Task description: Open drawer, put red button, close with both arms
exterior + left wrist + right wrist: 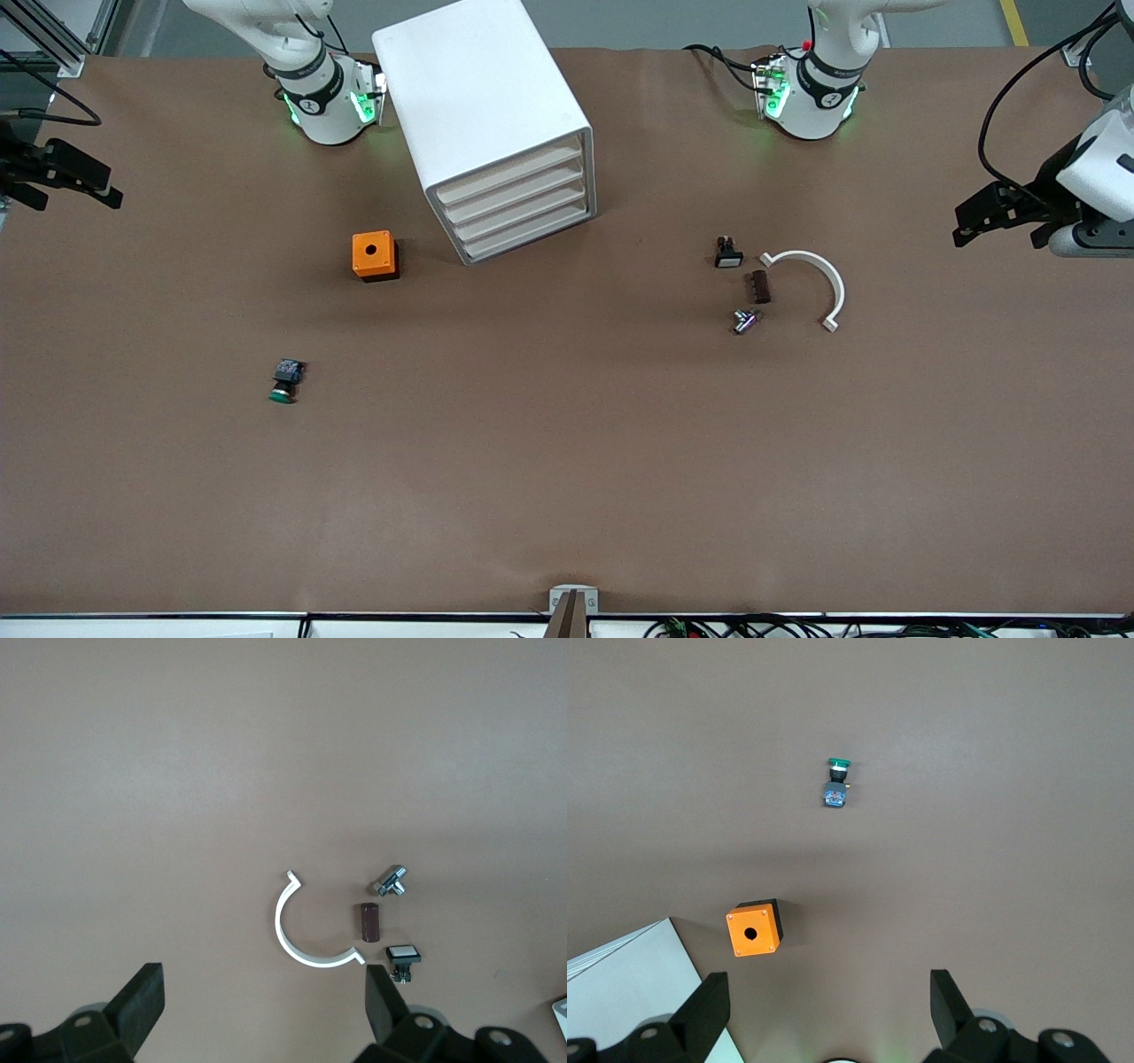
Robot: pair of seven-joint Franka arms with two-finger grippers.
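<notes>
The white drawer cabinet (492, 115) stands at the back of the table between the two arm bases, with all its drawers (523, 208) shut. No red-capped button shows in any view. A twin button with a green cap (283, 383) lies nearer the front camera, toward the right arm's end, and also shows in the right wrist view (835, 782). My left gripper (988, 217) hangs open and empty over the left arm's end of the table; its own view (264, 992) shows the fingers spread. My right gripper (66, 177) hangs open and empty over the other end, fingers spread in its own view (829, 997).
An orange box with a hole (374, 255) sits beside the cabinet, also in the right wrist view (754, 929). Toward the left arm's end lie a white half ring (819, 279), a white-capped button (727, 252), a brown block (759, 286) and a small metal part (744, 321).
</notes>
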